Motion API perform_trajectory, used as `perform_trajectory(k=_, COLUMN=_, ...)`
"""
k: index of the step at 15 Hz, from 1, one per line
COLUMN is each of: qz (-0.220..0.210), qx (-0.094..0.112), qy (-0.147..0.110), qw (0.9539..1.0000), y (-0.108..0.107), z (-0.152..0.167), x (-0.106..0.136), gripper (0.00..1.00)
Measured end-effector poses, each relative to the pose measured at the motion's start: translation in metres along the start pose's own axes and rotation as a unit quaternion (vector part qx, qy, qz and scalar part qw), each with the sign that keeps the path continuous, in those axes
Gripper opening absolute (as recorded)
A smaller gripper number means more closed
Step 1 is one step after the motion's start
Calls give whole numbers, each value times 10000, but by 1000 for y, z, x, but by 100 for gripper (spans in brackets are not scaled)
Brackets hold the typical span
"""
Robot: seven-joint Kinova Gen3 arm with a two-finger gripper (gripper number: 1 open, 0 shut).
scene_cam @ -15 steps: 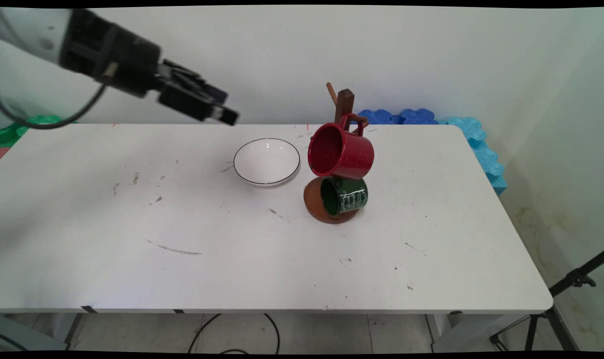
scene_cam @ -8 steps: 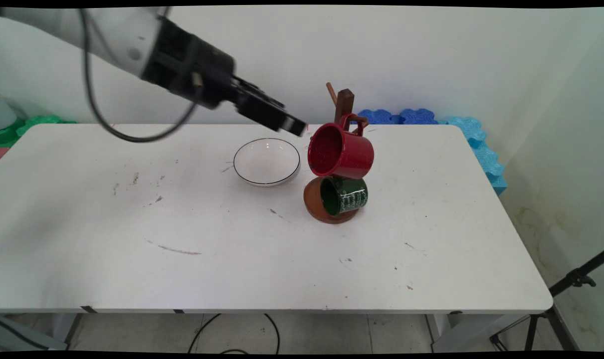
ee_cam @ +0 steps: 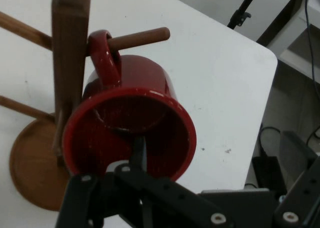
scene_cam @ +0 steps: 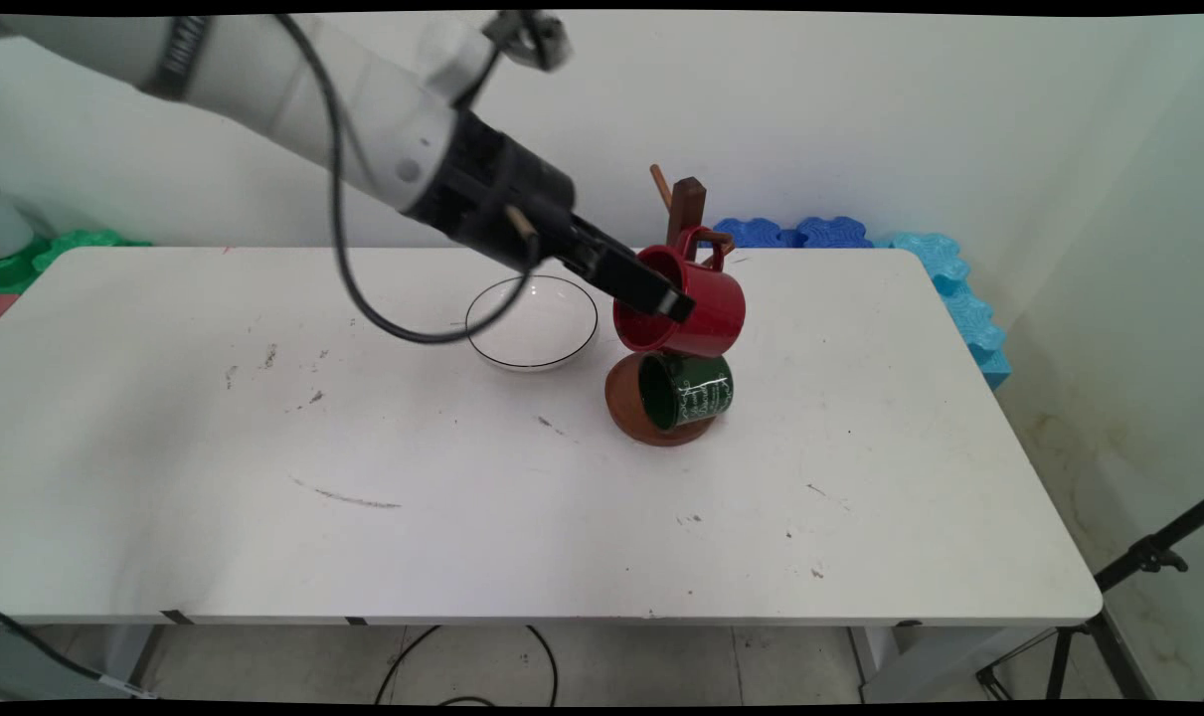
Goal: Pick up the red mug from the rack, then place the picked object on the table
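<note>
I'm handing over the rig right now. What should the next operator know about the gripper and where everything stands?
Gripper: at the open mouth of the red mug; it is fully open.
Red mug: hangs by its handle on a peg of the wooden mug tree, mouth towards the gripper. It has not been lifted off.
Green mug: lower on the same tree, over its round base.
White bowl: on the table, left of the tree, under the arm's cable, and apart from the gripper.
</note>
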State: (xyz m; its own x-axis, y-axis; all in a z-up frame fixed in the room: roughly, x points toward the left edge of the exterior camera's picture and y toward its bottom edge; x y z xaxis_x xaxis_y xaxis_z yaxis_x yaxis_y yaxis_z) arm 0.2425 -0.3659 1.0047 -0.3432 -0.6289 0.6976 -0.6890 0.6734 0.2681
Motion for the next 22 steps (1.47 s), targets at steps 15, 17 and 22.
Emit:
perform_trajectory(k=15, qz=121, qx=168, qy=-141, qw=9997, y=1, z=69, x=-3, gripper=0)
perform_trajectory(k=17, qz=140, qx=170, qy=-141, qw=9997, y=1, z=72, x=-3, gripper=0)
perform_trajectory(k=22, qz=224, qx=138, qy=-131, qw=9996, y=2, z=76, x=-5, gripper=0)
